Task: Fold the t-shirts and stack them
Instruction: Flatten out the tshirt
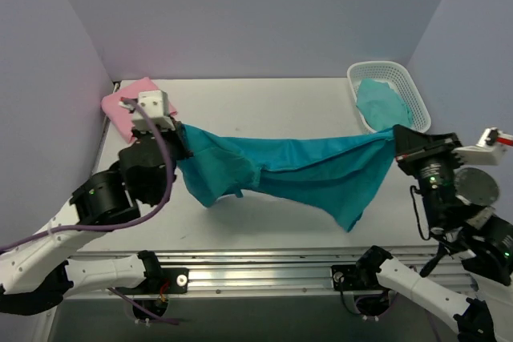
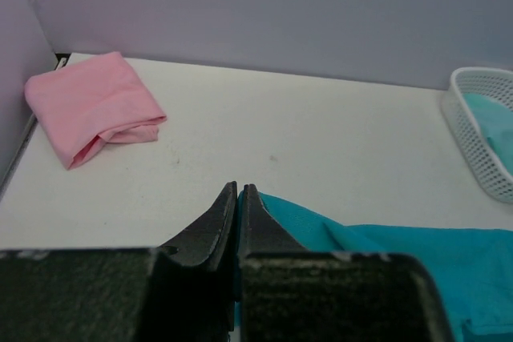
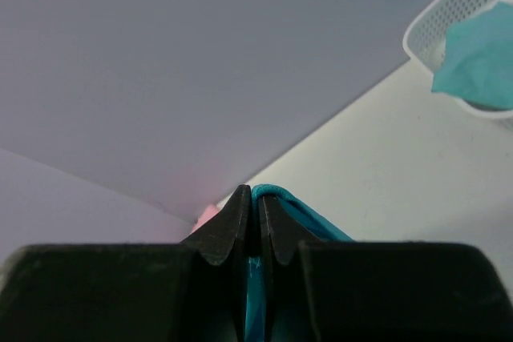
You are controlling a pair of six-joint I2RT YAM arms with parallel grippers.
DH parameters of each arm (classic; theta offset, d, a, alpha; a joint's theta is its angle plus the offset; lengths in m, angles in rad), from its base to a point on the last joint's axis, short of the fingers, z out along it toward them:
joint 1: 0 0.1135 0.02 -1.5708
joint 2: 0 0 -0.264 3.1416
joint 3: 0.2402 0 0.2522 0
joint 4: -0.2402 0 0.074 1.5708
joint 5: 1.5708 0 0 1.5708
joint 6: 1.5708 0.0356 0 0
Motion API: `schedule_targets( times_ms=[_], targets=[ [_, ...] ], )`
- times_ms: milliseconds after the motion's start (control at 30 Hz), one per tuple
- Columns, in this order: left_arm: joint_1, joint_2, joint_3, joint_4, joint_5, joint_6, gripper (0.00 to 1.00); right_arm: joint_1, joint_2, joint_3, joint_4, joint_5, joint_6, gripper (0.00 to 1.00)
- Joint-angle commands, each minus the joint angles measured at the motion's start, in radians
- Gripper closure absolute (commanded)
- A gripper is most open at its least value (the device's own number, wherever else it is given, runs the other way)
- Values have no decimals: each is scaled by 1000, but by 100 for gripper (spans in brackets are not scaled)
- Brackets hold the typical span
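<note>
A teal t-shirt [image 1: 296,167] hangs stretched between both grippers above the table's middle, its lower folds drooping toward the front. My left gripper [image 1: 181,140] is shut on its left end; teal cloth [image 2: 337,234] shows between the jaws. My right gripper [image 1: 394,143] is shut on its right end; its teal hem [image 3: 288,202] wraps over one fingertip. A folded light pink t-shirt [image 1: 128,104] lies at the back left corner, also in the left wrist view [image 2: 92,102].
A white mesh basket [image 1: 397,74] at the back right holds more teal cloth [image 1: 383,103]; it shows in the left wrist view [image 2: 473,126] and the right wrist view [image 3: 449,18]. Lilac walls enclose the table [image 1: 264,102] on three sides.
</note>
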Motion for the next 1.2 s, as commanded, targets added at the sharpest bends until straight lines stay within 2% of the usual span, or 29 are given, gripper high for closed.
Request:
schedule_targets(
  times_ms=[0,33,133,300,433,467,500,533,567,600,667,700,733,767,800,833,867,900,933,967,1033,1067,1133,1167],
  targets=[
    [-21,-85,96,-69,-10,41,98,0,40,162,-141,89,-123,100],
    [-21,-102,104,-49,45,84,98,1,50,230,-148,97,-136,100],
    [-19,-145,148,17,65,159,98,1,115,318,-135,143,-188,100],
    [-19,-96,176,211,-55,352,98,1,307,390,-95,222,-248,100],
    [7,-38,145,266,-18,354,98,-8,454,355,-52,278,-228,100],
    [70,-29,90,286,-3,345,98,-19,500,334,-32,263,-220,100],
    [126,-6,73,268,75,313,98,-40,525,288,-7,240,-217,100],
    [199,7,58,238,153,197,98,-118,548,262,17,198,-209,100],
    [287,22,36,216,253,138,98,-178,574,234,77,136,-205,100],
    [468,57,-28,230,468,92,98,-236,638,208,106,-12,-197,100],
    [618,123,-97,315,612,-1,98,-325,756,130,198,-78,-179,100],
    [728,228,-140,343,657,-40,98,-341,808,113,227,-83,-179,100],
    [769,293,-149,377,710,-54,98,-355,859,104,262,-83,-165,100],
    [806,373,-148,432,738,-66,98,-387,976,111,276,-90,-157,100],
    [868,540,-96,449,775,-83,98,-401,1043,123,293,-99,-151,100],
    [887,626,-50,464,850,-85,98,-413,1103,172,318,-104,-147,100],
    [907,721,5,471,899,-86,85,-428,1236,211,324,-97,-145,100],
    [924,901,72,460,936,-100,42,-431,1311,264,318,-80,-146,100],
    [947,982,226,434,945,-117,6,-437,1380,332,253,-37,-140,95],
    [959,1116,301,391,976,-127,6,-451,1512,487,216,-18,-104,71],
    [984,1188,443,365,1011,-157,6,-461,1603,623,151,-14,-88,52],
    [987,1188,458,374,1028,-158,6,-461,1651,719,140,-14,-88,32],
    [991,1154,463,389,1042,-146,6,-454,1657,777,151,-11,-119,25],
    [990,1106,463,382,1032,-135,6,-450,1637,815,152,0,-139,14]
  ],
)
